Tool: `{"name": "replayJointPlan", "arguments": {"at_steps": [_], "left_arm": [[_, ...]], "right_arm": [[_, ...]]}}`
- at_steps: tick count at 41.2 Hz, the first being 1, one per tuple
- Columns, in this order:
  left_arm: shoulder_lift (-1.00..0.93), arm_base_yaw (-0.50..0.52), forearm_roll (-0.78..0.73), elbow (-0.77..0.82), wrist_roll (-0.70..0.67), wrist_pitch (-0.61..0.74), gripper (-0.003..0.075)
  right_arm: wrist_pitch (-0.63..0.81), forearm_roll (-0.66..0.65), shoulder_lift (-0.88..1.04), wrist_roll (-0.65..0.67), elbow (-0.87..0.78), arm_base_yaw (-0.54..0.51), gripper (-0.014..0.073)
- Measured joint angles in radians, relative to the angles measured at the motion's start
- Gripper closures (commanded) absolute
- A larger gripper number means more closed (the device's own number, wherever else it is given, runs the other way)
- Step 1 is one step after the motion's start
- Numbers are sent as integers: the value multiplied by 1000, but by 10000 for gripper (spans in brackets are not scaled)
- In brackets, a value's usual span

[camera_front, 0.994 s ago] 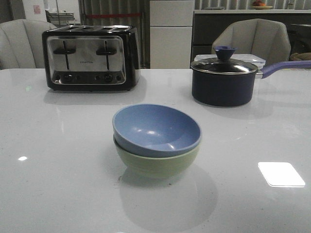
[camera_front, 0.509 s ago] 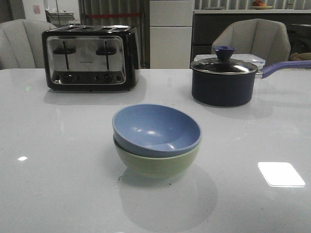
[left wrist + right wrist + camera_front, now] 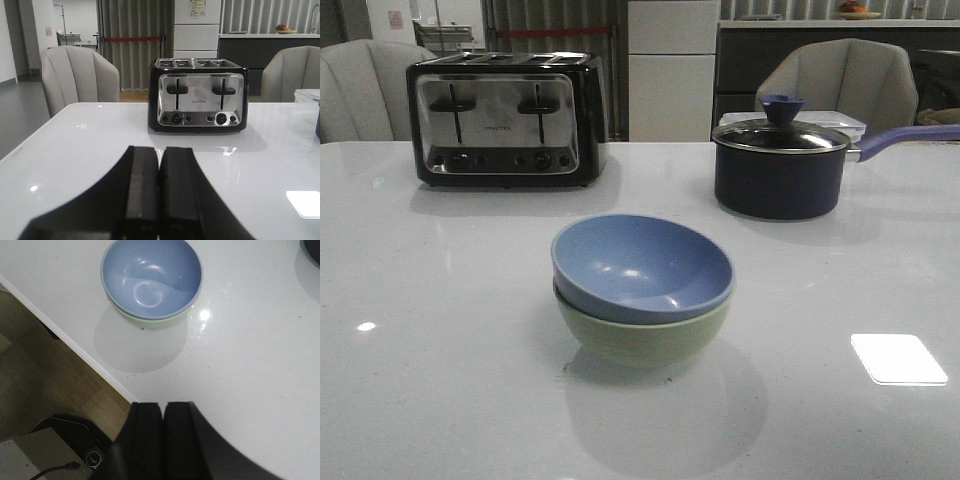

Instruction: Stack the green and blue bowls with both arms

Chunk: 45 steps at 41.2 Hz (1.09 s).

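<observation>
The blue bowl [image 3: 642, 264] sits nested inside the green bowl [image 3: 645, 340] at the middle of the white table [image 3: 440, 380]. In the right wrist view the blue bowl [image 3: 151, 277] shows from above, with a thin green rim [image 3: 150, 320] under it. Neither arm shows in the front view. My left gripper [image 3: 159, 152] is shut and empty, held low over the table and facing the toaster. My right gripper [image 3: 163, 407] is shut and empty, above the table's edge, well apart from the bowls.
A black and chrome toaster [image 3: 505, 118] stands at the back left. A dark navy lidded saucepan [image 3: 780, 165] with a purple handle stands at the back right. Grey chairs [image 3: 840, 80] stand behind the table. The table's edge [image 3: 75, 347] and floor show in the right wrist view.
</observation>
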<state>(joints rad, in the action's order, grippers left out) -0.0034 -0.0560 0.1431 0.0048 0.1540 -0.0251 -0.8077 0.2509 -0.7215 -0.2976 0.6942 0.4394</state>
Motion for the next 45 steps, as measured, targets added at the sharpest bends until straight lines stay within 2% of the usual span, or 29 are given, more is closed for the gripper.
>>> {"name": "replayJointPlan", "arguments": {"at_steps": [8,12,22,28,35,45], "left_arm": [[0,0,0,0,0,0,627],[0,0,0,0,0,0,627],[0,0,1,0,0,0,627],[0,4,1,0,0,0,627],[0,4,1,0,0,0,627],[0,4,1,0,0,0,627]], "right_arm": [[0,0,11,0,-7,-2,539],[38,-7,57,-2,-49,-46,539],[376,-20,367,-2,-352,-314,539],[570,-20,576,-2,-565,-426,539],[635,-20,722,-3,-710,-454,539],[649,-14,732,-3,-724,-454,539]]}}
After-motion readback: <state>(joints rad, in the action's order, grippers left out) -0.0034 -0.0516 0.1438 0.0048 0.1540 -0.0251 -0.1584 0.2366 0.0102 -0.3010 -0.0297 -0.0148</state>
